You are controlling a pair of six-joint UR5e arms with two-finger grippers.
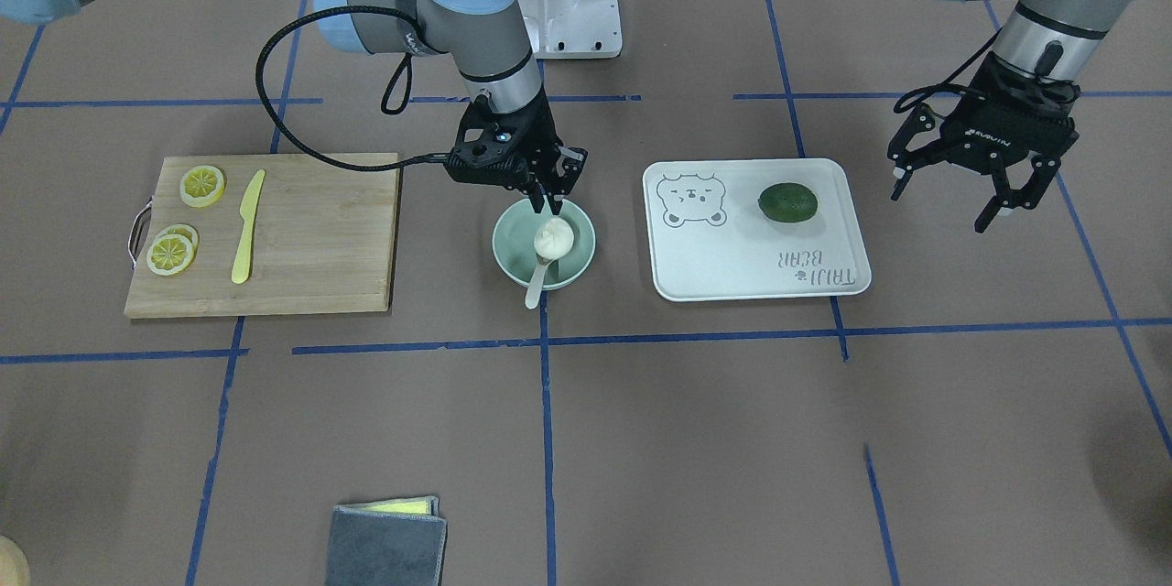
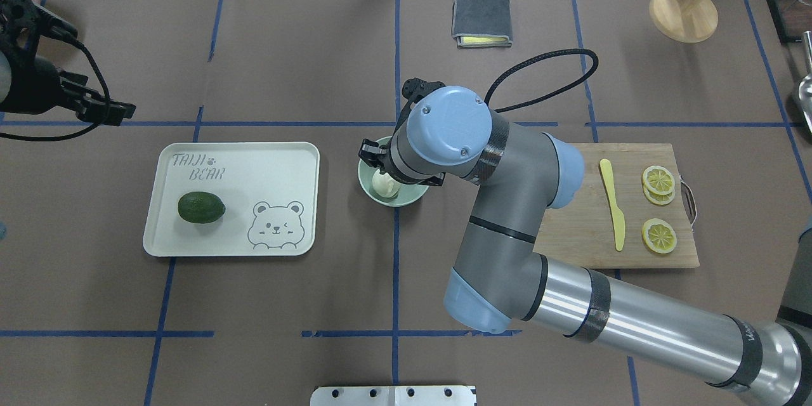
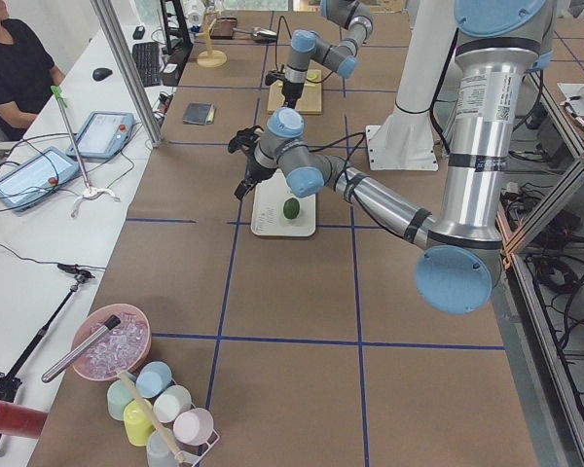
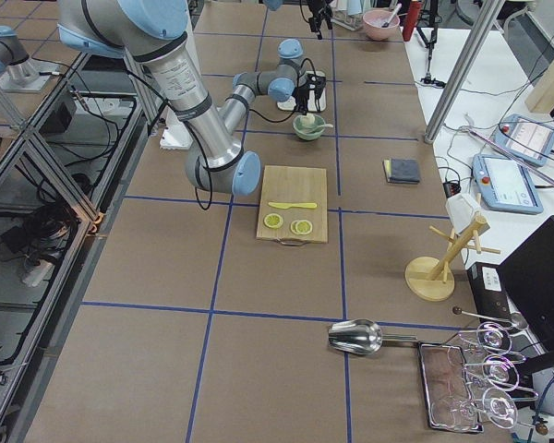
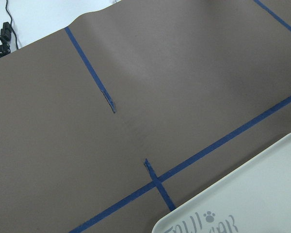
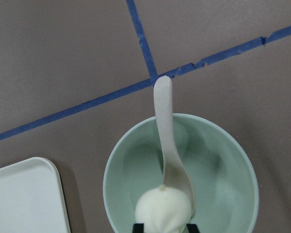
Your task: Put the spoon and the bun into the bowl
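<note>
The mint-green bowl (image 1: 509,247) stands at the table's middle; it also shows in the right wrist view (image 6: 223,170) and the overhead view (image 2: 409,198). The white bun (image 1: 555,238) sits inside it, on the scoop of the pale spoon (image 1: 535,286), whose handle sticks out over the rim. The spoon (image 6: 166,136) and bun (image 6: 163,209) show in the right wrist view. My right gripper (image 1: 547,203) hangs straight over the bowl, its fingertips (image 6: 138,226) just above the bun. My left gripper (image 1: 993,197) is open and empty, raised beyond the tray's end.
A white bear tray (image 1: 732,265) with a dark green fruit (image 1: 787,202) lies beside the bowl. A wooden cutting board (image 1: 320,238) holds lemon slices (image 1: 171,253) and a yellow knife (image 1: 246,229). A folded grey cloth (image 1: 386,545) lies near the table's front edge.
</note>
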